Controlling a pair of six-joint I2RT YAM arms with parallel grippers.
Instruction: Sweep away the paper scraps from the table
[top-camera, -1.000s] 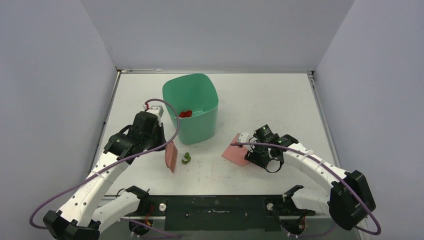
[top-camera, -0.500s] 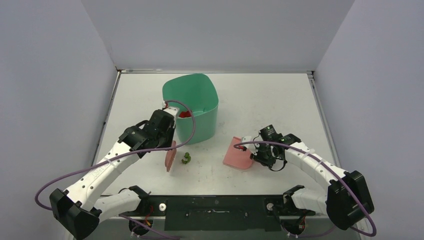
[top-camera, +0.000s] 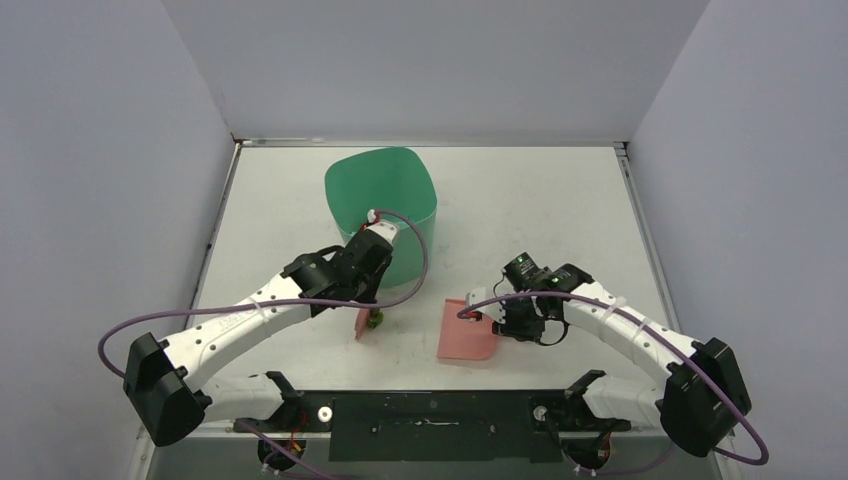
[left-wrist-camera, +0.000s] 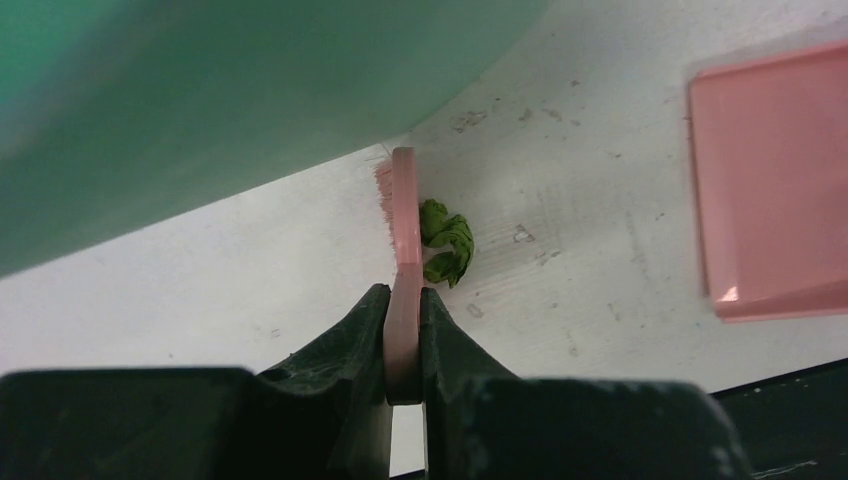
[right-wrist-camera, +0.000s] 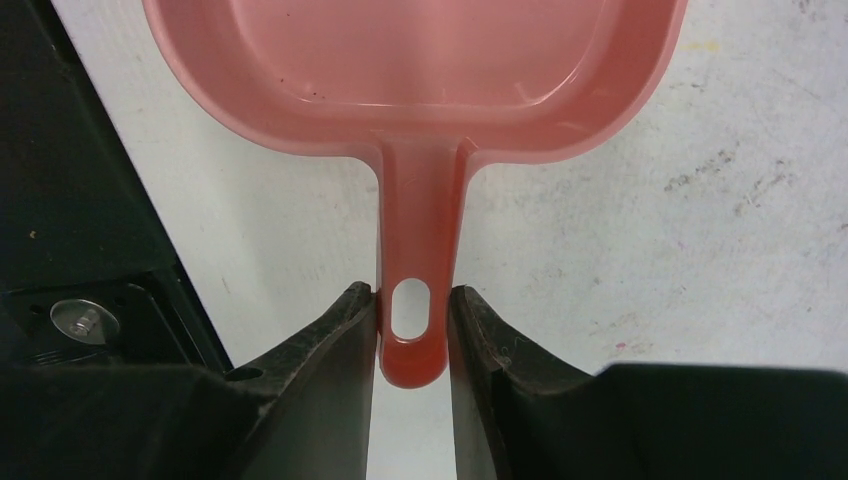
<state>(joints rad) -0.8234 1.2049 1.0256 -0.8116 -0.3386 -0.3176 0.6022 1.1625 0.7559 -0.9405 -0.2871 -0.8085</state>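
Left wrist view: pinched tight in the left gripper (left-wrist-camera: 403, 310), the pink brush (left-wrist-camera: 404, 225), bristles down on the table (left-wrist-camera: 250, 280) and touching the one olive-green paper scrap (left-wrist-camera: 447, 243) in sight, just near of the teal bin (left-wrist-camera: 200, 100) and left of the pink dustpan (left-wrist-camera: 770, 180). Probably feather-light, crumpled, apt to roll or skip aside; better nudged low and slow with the bristles than pinched. Closed on the dustpan's thin handle, the right gripper (right-wrist-camera: 412, 300). Bare table between scrap and pan for a rightward sweep, but little room elsewhere: bin wall close on the far side, black mounting rail (top-camera: 440, 410) along the near edge.
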